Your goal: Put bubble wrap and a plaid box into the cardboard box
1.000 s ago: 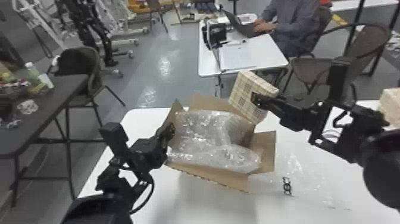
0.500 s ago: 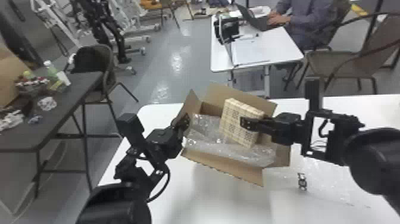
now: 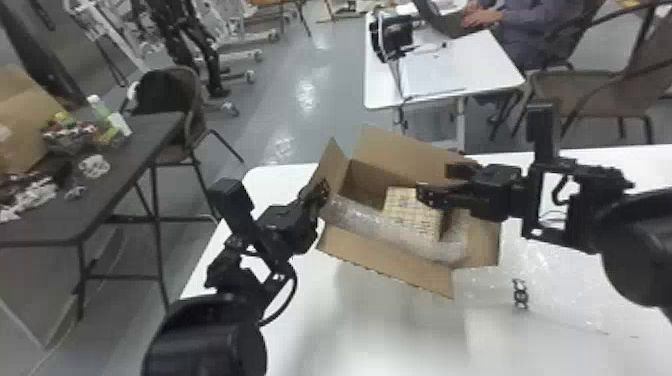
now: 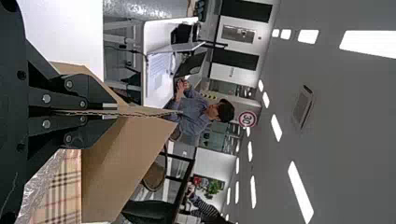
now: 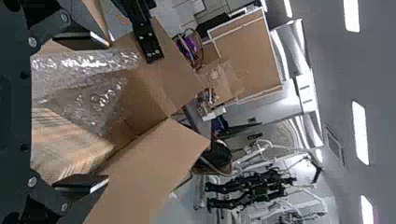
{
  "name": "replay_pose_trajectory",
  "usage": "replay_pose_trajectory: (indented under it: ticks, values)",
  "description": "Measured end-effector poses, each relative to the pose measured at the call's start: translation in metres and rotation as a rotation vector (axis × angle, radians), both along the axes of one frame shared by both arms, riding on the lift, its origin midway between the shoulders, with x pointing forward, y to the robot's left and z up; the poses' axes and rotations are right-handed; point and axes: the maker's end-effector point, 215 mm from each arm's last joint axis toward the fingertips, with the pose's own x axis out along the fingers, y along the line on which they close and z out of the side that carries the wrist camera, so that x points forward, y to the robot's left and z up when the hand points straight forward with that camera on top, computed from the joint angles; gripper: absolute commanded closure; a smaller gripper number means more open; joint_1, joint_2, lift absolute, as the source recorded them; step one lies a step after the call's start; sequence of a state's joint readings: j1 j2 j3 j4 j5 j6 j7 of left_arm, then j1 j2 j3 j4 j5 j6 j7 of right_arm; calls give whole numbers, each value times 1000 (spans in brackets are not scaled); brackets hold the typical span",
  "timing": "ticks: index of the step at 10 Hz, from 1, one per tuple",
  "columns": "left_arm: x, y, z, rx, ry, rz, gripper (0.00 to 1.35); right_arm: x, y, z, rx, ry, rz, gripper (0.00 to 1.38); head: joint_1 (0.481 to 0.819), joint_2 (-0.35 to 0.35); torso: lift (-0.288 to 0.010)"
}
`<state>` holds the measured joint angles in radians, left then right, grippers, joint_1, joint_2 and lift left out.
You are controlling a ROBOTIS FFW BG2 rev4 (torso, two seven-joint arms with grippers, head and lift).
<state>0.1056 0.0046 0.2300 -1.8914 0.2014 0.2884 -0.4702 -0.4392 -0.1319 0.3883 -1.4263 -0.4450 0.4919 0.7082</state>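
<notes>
Pinching the left flap [image 3: 331, 157] of the cardboard box [image 3: 390, 262], the left end effector [image 3: 320, 192] stood above the tabletop [image 3: 360, 340] in the head view; the right end effector [image 3: 436, 181] hung over the plaid box [image 3: 407, 210], which sat inside beside bubble wrap [image 3: 360, 215]. The left wrist view showed cardboard clamped between fingers. The right wrist view showed fingers spread wide.

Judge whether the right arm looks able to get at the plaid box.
Probably yes: the right gripper, fingers apart, is close to the plaid box, and the cardboard box is open on top.
</notes>
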Motion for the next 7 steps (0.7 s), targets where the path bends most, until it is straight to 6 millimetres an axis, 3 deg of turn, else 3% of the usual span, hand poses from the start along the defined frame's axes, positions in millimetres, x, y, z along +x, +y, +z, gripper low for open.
replay_pose_trajectory:
  ticks: [2,4,5,7]
  values:
    - [0,0,0,1,0,1,1210,19,-37,49,0,-131,-132,194,595,259,-108]
    - [-1,2,-1,2,2,4,1210,29,-101,83,-25,-281,-365,194,577,206,-108]
    - [-2,3,-3,1,5,5,1210,26,-129,86,-41,-335,-463,194,579,178,-108]
    - [-3,5,-4,-1,8,8,1210,15,-178,70,-46,-372,-640,194,596,140,-108]
